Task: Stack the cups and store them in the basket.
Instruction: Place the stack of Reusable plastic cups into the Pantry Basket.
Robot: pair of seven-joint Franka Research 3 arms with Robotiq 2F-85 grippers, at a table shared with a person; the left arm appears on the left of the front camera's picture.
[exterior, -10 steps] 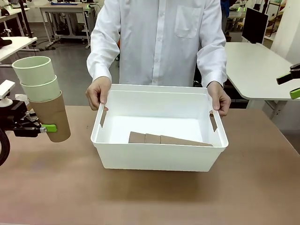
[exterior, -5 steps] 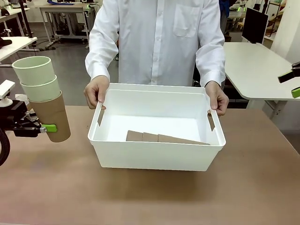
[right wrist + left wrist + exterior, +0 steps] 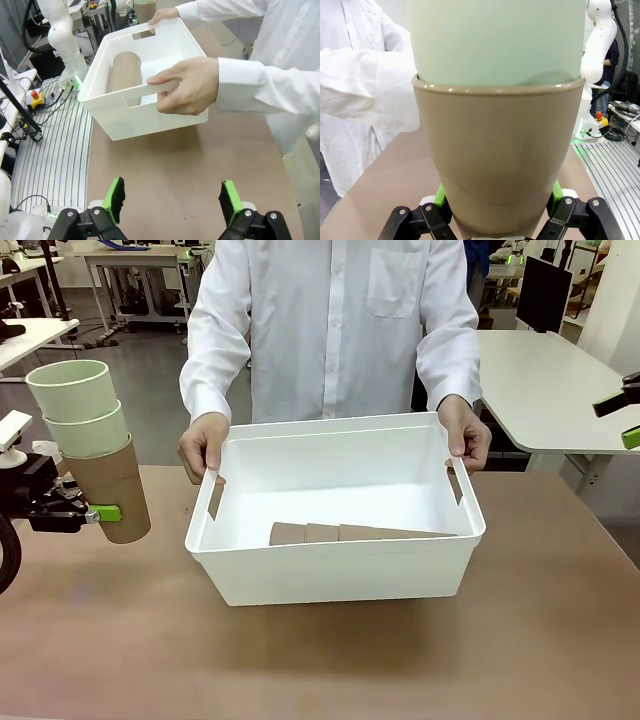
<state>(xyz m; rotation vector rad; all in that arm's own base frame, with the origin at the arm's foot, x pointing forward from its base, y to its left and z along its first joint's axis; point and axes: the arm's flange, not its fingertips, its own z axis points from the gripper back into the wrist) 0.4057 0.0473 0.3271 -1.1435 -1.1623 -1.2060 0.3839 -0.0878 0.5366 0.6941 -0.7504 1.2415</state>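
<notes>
L fingers (image 3: 496,212) clamp cup stack (image 3: 92,450); R fingers (image 3: 172,197) wide; person tilts basket (image 3: 335,575)

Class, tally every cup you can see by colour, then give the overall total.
Pale mint green cups: 2
Tan-brown cup held in the left gripper: 1
Tan-brown cups lying nested in the basket: 3
Total: 6

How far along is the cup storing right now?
About halfway. Done: a nested stack of tan-brown cups lies on its side in the white basket, which the person's hands hold tilted at its handles. In hand: the left gripper is shut on a second stack, two mint cups nested in a tan one, upright beside the basket. Left: lowering that stack in. The right gripper is open, empty.
</notes>
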